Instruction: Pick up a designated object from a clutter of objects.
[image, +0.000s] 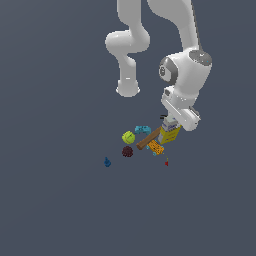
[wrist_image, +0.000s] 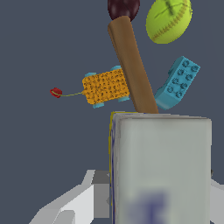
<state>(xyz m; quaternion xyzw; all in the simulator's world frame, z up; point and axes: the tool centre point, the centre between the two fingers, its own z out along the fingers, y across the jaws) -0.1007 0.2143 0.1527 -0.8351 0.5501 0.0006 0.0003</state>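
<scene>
The designated object, a carton box (wrist_image: 159, 166) with a white top, blurred blue lettering and yellow edges, stands between my fingers (wrist_image: 94, 194) in the wrist view. My gripper (image: 170, 125) is down over the box (image: 170, 135), its jaws pressed against two opposite sides. The clutter of objects lies just beyond: a wooden stick (wrist_image: 131, 65) leaning against the box, a yellow-green ball (wrist_image: 168, 19), a teal piece (wrist_image: 178, 83), an orange block (wrist_image: 106, 86) and a dark red lump (wrist_image: 123, 8).
A tiny red piece (image: 166, 162) and a small blue piece (image: 107, 162) lie apart from the cluster on the grey floor (image: 60, 200). The arm's white links (image: 127, 45) rise behind the objects.
</scene>
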